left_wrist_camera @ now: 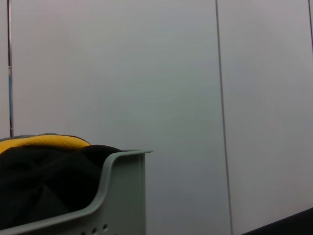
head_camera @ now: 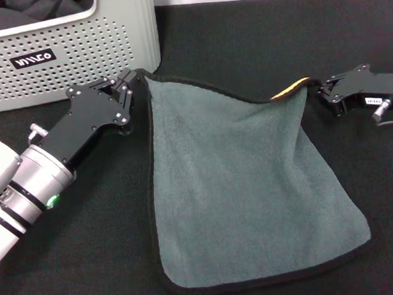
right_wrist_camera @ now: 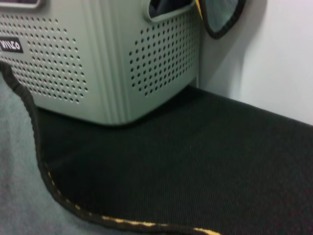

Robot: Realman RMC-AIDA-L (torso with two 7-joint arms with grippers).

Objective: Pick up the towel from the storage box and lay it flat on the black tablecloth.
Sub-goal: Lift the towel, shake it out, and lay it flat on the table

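Towel (head_camera: 246, 184) lying grey-green side up on the black tablecloth (head_camera: 256, 42), out of the storage box (head_camera: 75, 55): release stage.

Left gripper (head_camera: 130, 83) and right gripper (head_camera: 322, 90) are each pinching a far corner, jaws narrowed on the black trim; the right corner is curling, showing yellow. The next move is probably flattening that corner, then opening both. The box label is reading roughly "miico".

Head camera looks down on towel (head_camera: 239, 185); both wrist cameras sit low, sharing storage box (right_wrist_camera: 98, 58).
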